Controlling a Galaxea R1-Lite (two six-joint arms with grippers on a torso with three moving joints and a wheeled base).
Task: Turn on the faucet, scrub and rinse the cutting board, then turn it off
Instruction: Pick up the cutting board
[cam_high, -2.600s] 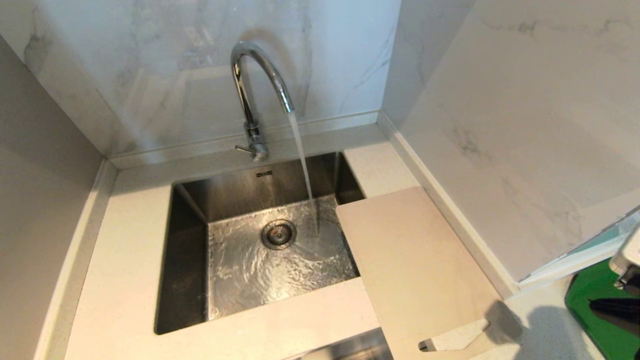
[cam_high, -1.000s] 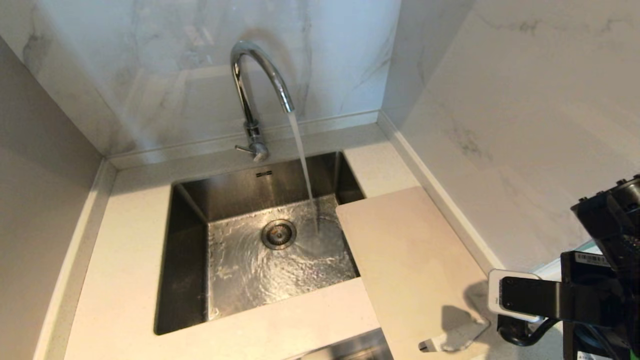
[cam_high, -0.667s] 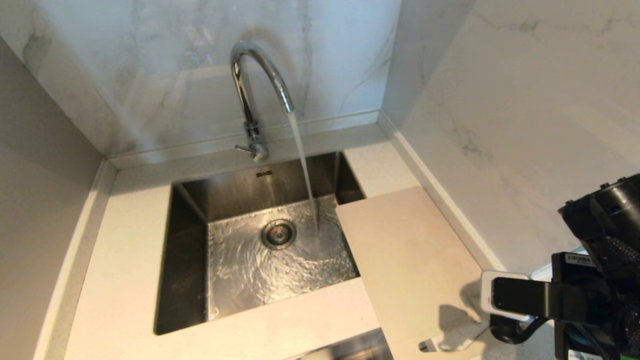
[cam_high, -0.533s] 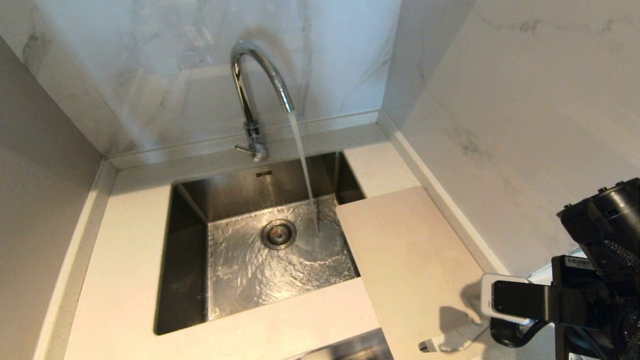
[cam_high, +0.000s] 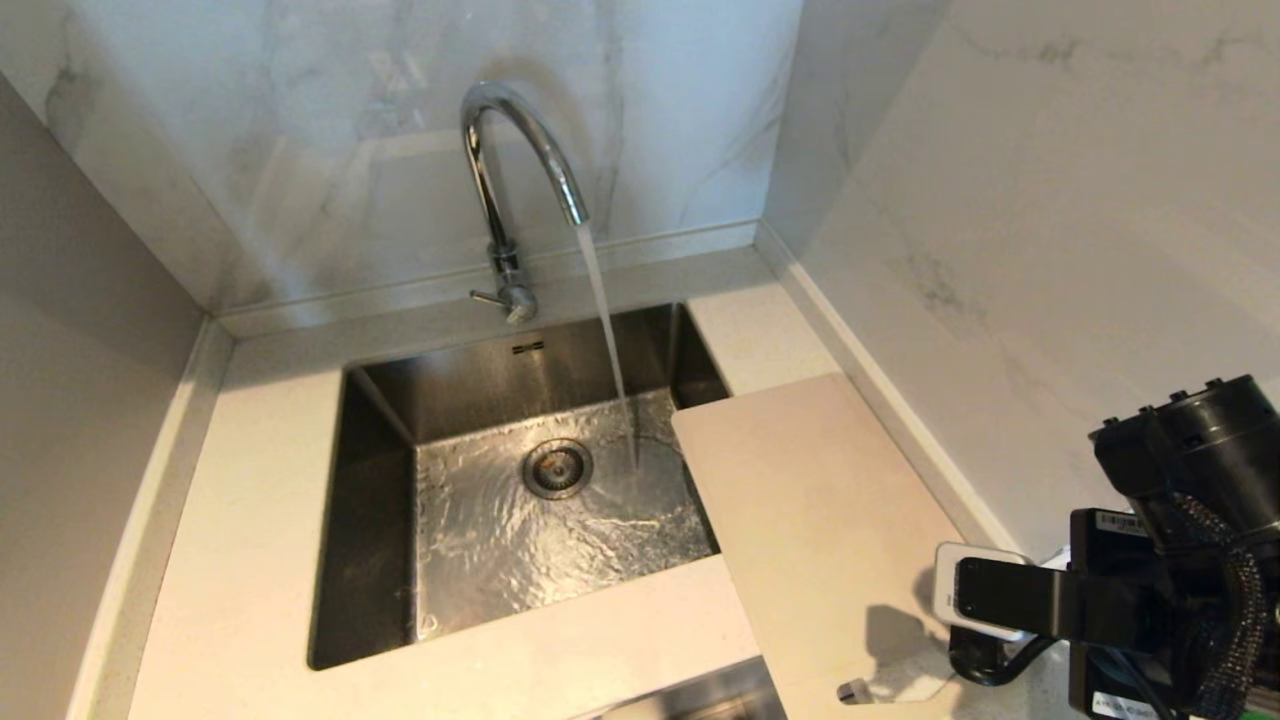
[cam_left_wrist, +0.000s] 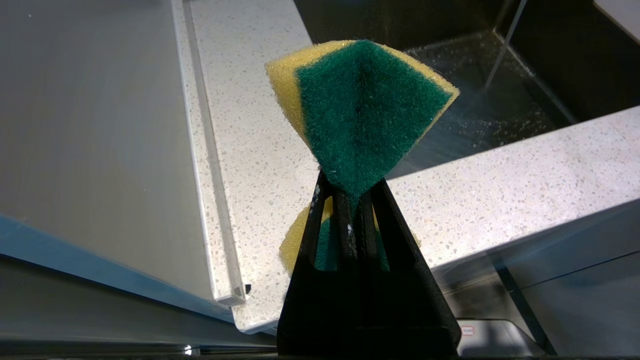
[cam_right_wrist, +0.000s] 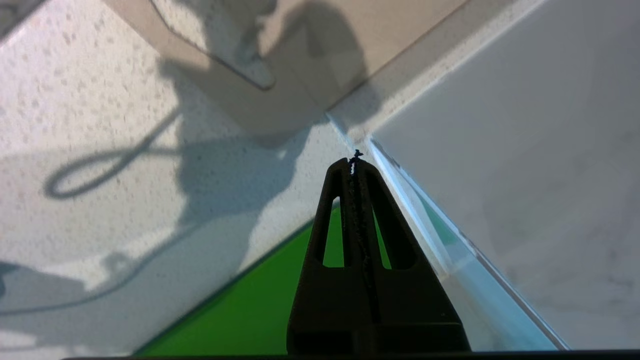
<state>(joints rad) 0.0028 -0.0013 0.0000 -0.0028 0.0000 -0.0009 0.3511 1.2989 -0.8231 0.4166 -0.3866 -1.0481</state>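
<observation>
My left end effector (cam_left_wrist: 356, 197) pinches a yellow-and-green scrubbing sponge (cam_left_wrist: 365, 110); my right end effector (cam_right_wrist: 355, 165), closed and empty, hovers near the pale beige rectangular cutting board (cam_high: 820, 510).

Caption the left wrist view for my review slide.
Left gripper shut on a green-and-yellow sponge, above the speckled countertop.

I see a steel sink (cam_high: 380, 520) with wet floor, set in a speckled surface (cam_high: 250, 560); a green mat (cam_right_wrist: 240, 310) lies under my right hand.
</observation>
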